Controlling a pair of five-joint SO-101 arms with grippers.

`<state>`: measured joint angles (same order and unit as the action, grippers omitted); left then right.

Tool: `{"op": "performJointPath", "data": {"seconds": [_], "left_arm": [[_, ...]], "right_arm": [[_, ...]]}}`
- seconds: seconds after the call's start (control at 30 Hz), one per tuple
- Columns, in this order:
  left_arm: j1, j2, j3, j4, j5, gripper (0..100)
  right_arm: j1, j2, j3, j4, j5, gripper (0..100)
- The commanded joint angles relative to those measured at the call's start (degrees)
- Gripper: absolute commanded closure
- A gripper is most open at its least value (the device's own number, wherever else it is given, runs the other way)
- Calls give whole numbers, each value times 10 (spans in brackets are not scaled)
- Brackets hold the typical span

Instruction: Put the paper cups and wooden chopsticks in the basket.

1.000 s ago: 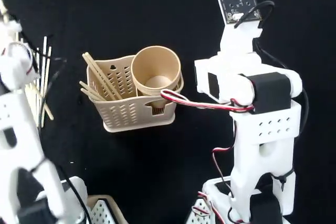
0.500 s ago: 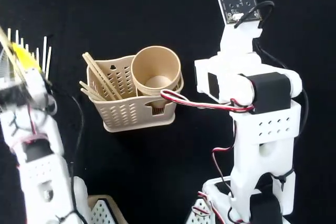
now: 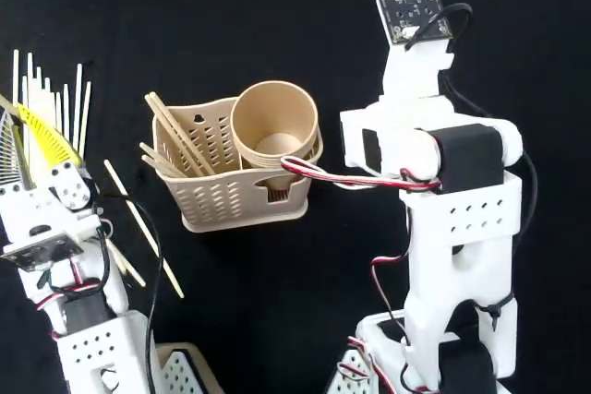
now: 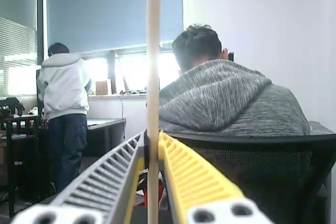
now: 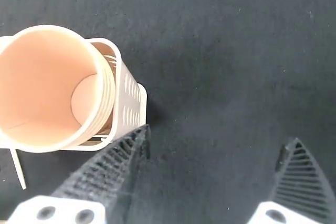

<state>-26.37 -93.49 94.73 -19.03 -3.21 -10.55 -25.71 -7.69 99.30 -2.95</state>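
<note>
The chopstick is light, stiff and slick, best pinched mid-shaft, I'd say. My left gripper is clamped on it. Spare chopsticks lie at nine o'clock from the basket, which holds the cups. My right gripper hangs open at the basket's three o'clock.

We count one basket, one nested stack of paper cups, cup number unclear, about four chopsticks in the basket, one held chopstick, at least six loose chopsticks on table.
</note>
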Motion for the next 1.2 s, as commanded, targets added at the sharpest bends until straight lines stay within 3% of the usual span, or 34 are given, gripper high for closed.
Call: {"op": "performJointPath", "data": {"seconds": [0.0, 0.27, 0.43, 0.63, 0.83, 1.0, 1.17], "left_arm": [[7, -58, -39, 115, -1, 971], [54, -109, -165, 287, 3, 971], [124, -109, -257, 343, 91, 971], [204, -109, -348, 453, 173, 971], [316, -90, -321, 484, 171, 971], [349, -58, -277, 481, 129, 971], [350, -54, -227, 458, 130, 969]], "right_arm": [[4, -17, -1, 16, 4, 616], [4, -17, -1, 16, 4, 616], [15, -17, 0, 17, 4, 616], [110, -15, 36, 16, 22, 616], [210, -15, 99, -3, 81, 616], [256, -14, 151, -46, 110, 616], [255, -14, 175, -59, 110, 616]]}}
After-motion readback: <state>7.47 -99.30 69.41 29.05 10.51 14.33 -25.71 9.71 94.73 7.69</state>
